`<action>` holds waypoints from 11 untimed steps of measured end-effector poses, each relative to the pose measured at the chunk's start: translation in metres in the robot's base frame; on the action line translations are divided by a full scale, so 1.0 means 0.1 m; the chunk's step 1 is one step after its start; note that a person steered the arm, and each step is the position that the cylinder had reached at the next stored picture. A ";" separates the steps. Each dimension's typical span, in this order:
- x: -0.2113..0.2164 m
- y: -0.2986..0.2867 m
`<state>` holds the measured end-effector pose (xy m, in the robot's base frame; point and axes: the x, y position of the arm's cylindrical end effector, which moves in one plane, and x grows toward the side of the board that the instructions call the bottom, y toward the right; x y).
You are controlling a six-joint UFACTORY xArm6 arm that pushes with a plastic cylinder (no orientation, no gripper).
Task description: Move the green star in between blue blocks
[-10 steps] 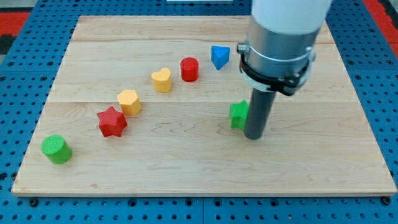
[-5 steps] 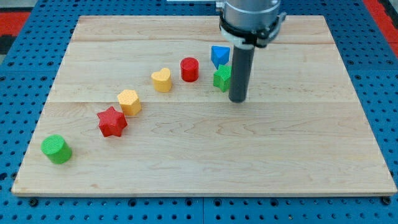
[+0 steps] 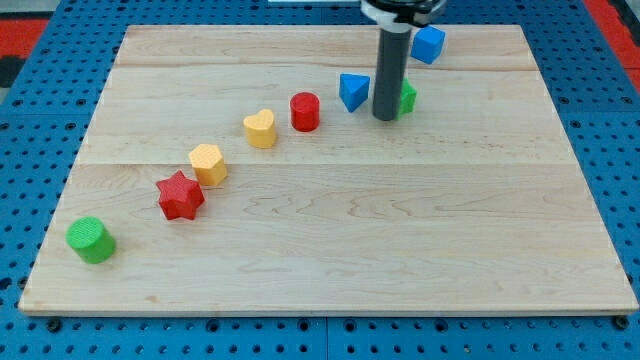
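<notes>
The green star [image 3: 406, 97] lies near the view's top, mostly hidden behind my rod, only its right edge showing. My tip [image 3: 384, 117] rests on the board just left of and in front of the star, touching it. A blue block with a pointed lower end [image 3: 352, 91] sits just left of the rod. A blue cube [image 3: 429, 44] sits up and to the right of the star, near the board's top edge. The star lies roughly between the two blue blocks.
A diagonal row runs down to the left: red cylinder [image 3: 305, 111], yellow heart [image 3: 260, 129], orange block [image 3: 208, 163], red star [image 3: 180, 195], green cylinder [image 3: 91, 240]. The wooden board [image 3: 330, 270] lies on a blue pegboard.
My rod moved toward the view's top, pushing the green star up, then to the right past the pointed blue block. The blue cube is now uncovered.
</notes>
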<state>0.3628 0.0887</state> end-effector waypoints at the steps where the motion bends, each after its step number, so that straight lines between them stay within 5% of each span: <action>1: -0.04 0.23; 5: -0.45 0.78; 7: -1.04 0.17; 11: -0.23 0.60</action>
<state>0.3397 0.1485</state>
